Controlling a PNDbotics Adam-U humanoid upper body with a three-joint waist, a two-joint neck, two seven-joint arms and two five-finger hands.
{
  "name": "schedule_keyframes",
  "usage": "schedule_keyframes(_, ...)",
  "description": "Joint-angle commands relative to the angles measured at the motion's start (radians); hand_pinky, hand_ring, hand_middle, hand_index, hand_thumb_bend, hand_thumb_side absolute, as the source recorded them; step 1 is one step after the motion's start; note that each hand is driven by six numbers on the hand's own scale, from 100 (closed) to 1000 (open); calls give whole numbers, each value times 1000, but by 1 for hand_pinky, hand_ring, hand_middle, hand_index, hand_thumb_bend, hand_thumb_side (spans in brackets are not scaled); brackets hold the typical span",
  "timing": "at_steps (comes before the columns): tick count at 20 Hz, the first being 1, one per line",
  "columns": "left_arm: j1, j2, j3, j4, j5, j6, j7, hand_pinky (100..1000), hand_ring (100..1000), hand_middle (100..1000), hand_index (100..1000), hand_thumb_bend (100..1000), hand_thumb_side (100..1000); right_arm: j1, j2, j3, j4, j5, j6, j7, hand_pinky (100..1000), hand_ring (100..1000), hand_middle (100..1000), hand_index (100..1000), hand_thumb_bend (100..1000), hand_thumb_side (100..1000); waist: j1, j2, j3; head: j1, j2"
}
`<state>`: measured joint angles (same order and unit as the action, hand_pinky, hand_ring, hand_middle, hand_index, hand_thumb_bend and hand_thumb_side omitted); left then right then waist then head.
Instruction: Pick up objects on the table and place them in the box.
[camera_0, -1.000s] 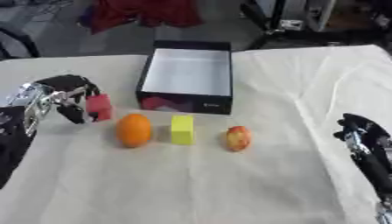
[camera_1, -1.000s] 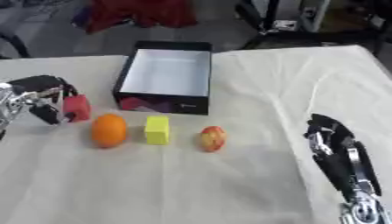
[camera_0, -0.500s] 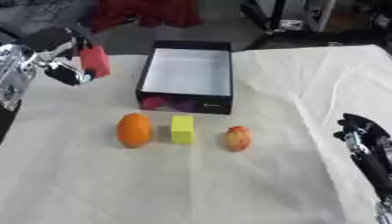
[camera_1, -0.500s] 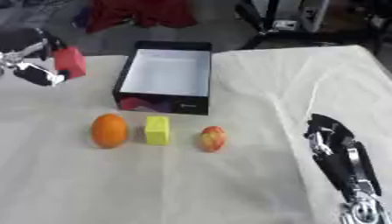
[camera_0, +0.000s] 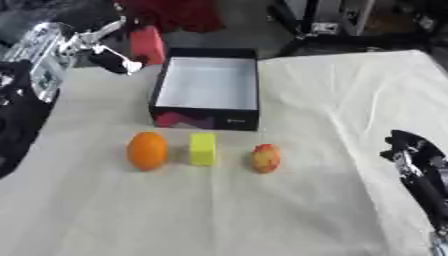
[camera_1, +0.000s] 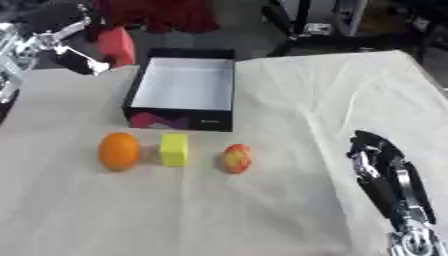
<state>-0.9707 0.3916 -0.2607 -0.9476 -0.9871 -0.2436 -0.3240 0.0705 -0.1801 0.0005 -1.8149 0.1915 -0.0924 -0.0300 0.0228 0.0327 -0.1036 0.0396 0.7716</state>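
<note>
My left hand (camera_0: 103, 46) is raised at the upper left, fingers pinching a red block (camera_0: 147, 44) held in the air just left of the box's far left corner. The black box (camera_0: 208, 88) with a white inside stands open at the far edge of the table. In front of it lie an orange (camera_0: 147, 150), a yellow block (camera_0: 202, 148) and a red-yellow apple (camera_0: 265, 157) in a row. My right hand (camera_1: 378, 165) rests at the lower right, fingers relaxed, holding nothing.
A cream cloth (camera_0: 262, 210) covers the table. Beyond the far edge are a red cloth (camera_0: 171, 12) and black stands (camera_0: 332, 25). My left arm (camera_0: 26, 85) runs down the left side.
My left hand has lifted the red block from the table beside the orange and carried it up and rightward toward the box's far left corner. The right hand has stayed still.
</note>
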Motion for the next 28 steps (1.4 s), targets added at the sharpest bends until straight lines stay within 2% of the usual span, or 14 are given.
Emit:
schedule_keyframes(1,-23,-33,13,51,-45,-10,11,702,546,553,716,180,344,-12,-5,4,-9,-8,-3,7,745,652,705,808,100,683,-8,-21,-6,8,-2)
schedule_keyframes(5,-13,-72,37,119,-96,-7,46,706,570,586,772,207,380,-19,-3,10,-7,-11,-5,14,745,652,706,808,100,698,-10,-20,-20,14,-2)
schedule_keyframes(7,-9,-82,47,144,-116,-4,71,720,610,639,813,347,541,-23,-2,11,-7,-11,-6,16,745,652,705,808,100,679,-12,-19,-26,16,-2)
schedule_keyframes(8,-7,-85,51,152,-123,-4,80,728,629,666,825,397,585,-24,-1,11,-7,-11,-6,16,745,652,705,808,100,680,-12,-19,-27,15,-2)
schedule_keyframes(9,-6,-86,53,157,-127,-5,88,737,652,693,842,500,677,-24,-1,10,-7,-11,-6,15,745,652,705,808,100,680,-13,-19,-28,14,-2)
schedule_keyframes(11,-5,-82,56,155,-129,-5,101,751,681,725,859,579,749,-25,0,10,-7,-11,-6,15,745,652,705,808,100,680,-12,-19,-28,13,-2)
schedule_keyframes(13,-6,-72,55,147,-127,-3,111,763,707,754,870,619,804,-25,0,10,-7,-10,-6,15,745,652,705,808,100,680,-11,-19,-27,11,-2)
schedule_keyframes(16,-8,-42,53,120,-109,-4,116,766,709,761,873,605,803,-25,0,8,-7,-9,-6,13,745,652,705,808,100,679,-11,-19,-23,6,-2)
schedule_keyframes(20,-7,51,26,11,10,-57,70,755,649,674,806,498,711,-22,-3,2,-6,-6,-4,9,745,651,704,807,100,680,-7,-21,-11,-4,-2)
schedule_keyframes(23,21,181,-23,-147,174,-123,-34,759,652,675,805,489,676,-17,-8,-3,-4,0,-2,4,745,651,704,806,100,682,3,-23,2,-17,-2)
schedule_keyframes(28,131,415,-90,-427,397,-137,-204,765,671,696,807,483,620,-12,-19,-8,0,9,-1,-1,746,651,704,806,100,685,21,-26,14,-29,-2)
